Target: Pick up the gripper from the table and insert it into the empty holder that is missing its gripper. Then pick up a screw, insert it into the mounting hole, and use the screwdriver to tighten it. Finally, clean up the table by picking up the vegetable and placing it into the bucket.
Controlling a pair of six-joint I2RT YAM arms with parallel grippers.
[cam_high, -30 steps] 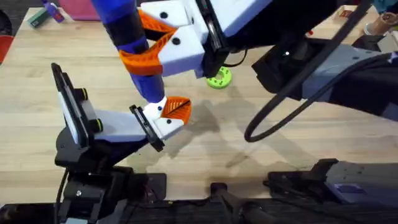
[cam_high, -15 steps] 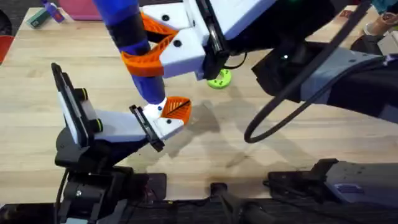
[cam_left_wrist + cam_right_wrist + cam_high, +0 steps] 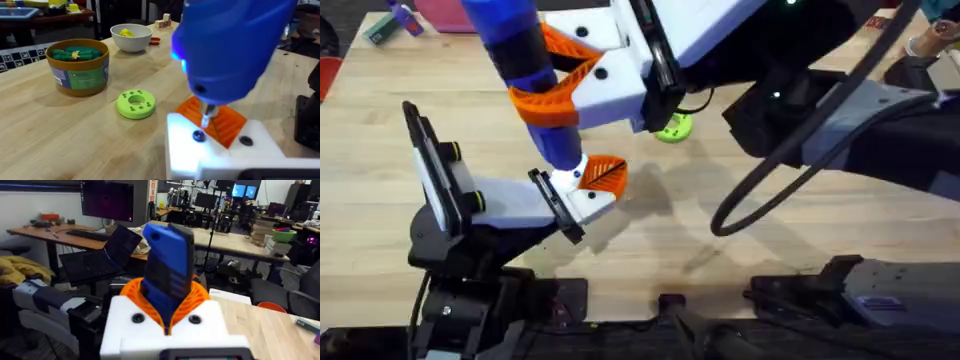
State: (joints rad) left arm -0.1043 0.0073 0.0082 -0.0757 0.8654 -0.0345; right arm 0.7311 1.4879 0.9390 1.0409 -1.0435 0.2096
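My right gripper reaches across from the right and is shut on the blue screwdriver, its orange pads clamped on the body. The screwdriver stands nearly upright, its metal bit down on the white holder at the end of my left arm. The orange gripper wedge sits in that holder, beside a dark screw head. My left gripper rests low over the table. The brown bucket holds green pieces with a yellow spot; I cannot tell if they are the vegetable.
A flat green disc with holes lies on the table just beyond the holder. A white bowl with a yellow toy stands behind the bucket. A black cable loops over the table's right half.
The right arm and the screwdriver have shifted slightly to the left. The bit stays on the holder, and the left arm has not moved.
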